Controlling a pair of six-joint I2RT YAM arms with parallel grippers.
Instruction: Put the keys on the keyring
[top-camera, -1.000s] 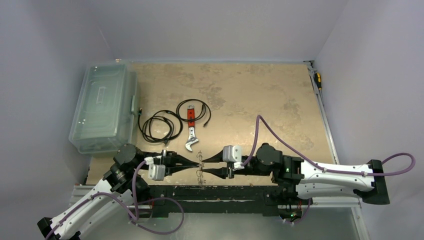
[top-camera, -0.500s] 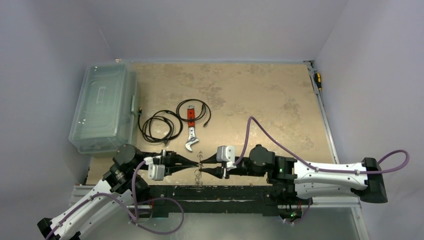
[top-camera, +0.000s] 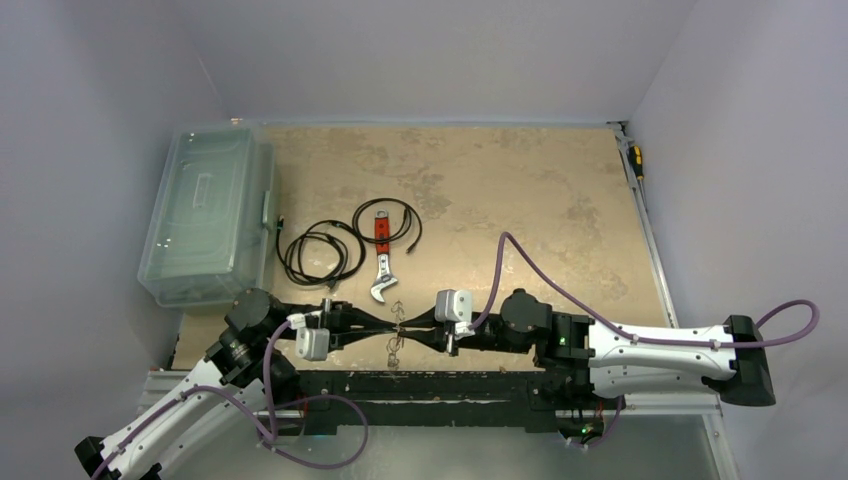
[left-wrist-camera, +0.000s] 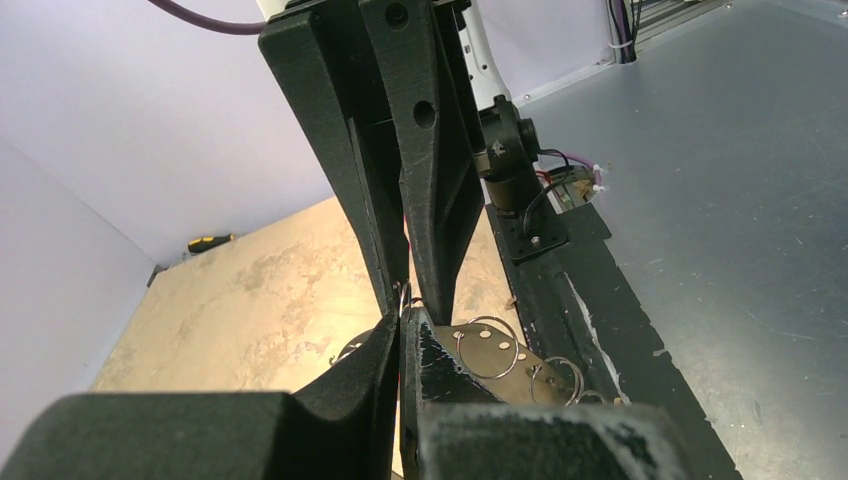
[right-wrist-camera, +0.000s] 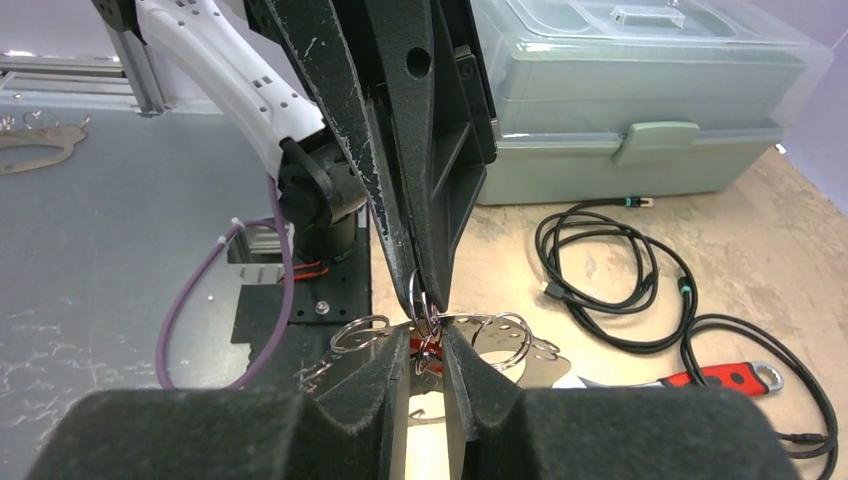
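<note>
tip to tip over the counter's (top-camera: 500, 190) near edge: left end effector (top-camera: 388, 328) clamped tight on the keyring (right-wrist-camera: 424, 300), right end effector (top-camera: 406, 331) narrowed around it, grip unclear. keys (right-wrist-camera: 530, 368) dangle there, too bunched to count; one wrench (top-camera: 382, 262) behind.

From my seat the overhead view is bright and evenly lit. Soft light falls from above, leaving only faint shadows under the arms on the table (top-camera: 520, 190) and a dull sheen on the lid of the plastic box (top-camera: 205, 215). It is coarse, though: the keys (top-camera: 397, 322) are a tiny smear I cannot resolve. On the left wrist camera the left gripper (left-wrist-camera: 400, 322) sits so close to the lens that its black fingers (left-wrist-camera: 200, 430) blur into featureless dark, while the grey panel (left-wrist-camera: 740, 250) behind carries a soft glare. The right wrist view is alike: the right gripper (right-wrist-camera: 428, 338) is fuzzy up close, the metal at its tips glints, and the cables (right-wrist-camera: 600, 270) stay sharp.
</note>
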